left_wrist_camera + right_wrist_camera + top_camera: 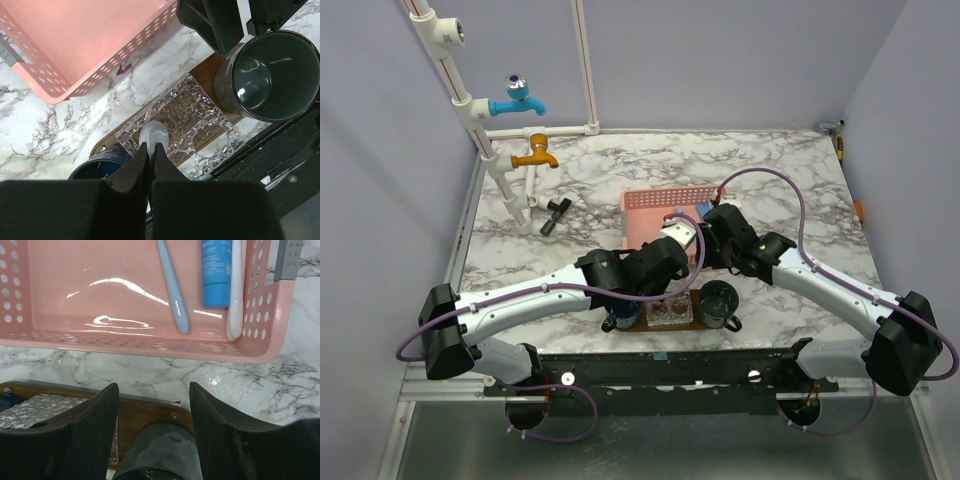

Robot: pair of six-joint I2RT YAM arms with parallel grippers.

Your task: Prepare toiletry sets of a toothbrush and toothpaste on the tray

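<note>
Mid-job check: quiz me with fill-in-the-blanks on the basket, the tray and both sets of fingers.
The pink basket holds a blue toothbrush, a white toothbrush and a blue ____.
The right gripper has its fingers ____.
The left gripper has its fingers ____ on a pale slim item.
The glass dish lies on the wooden ____.
Missing: tube; open; shut; tray.
</note>
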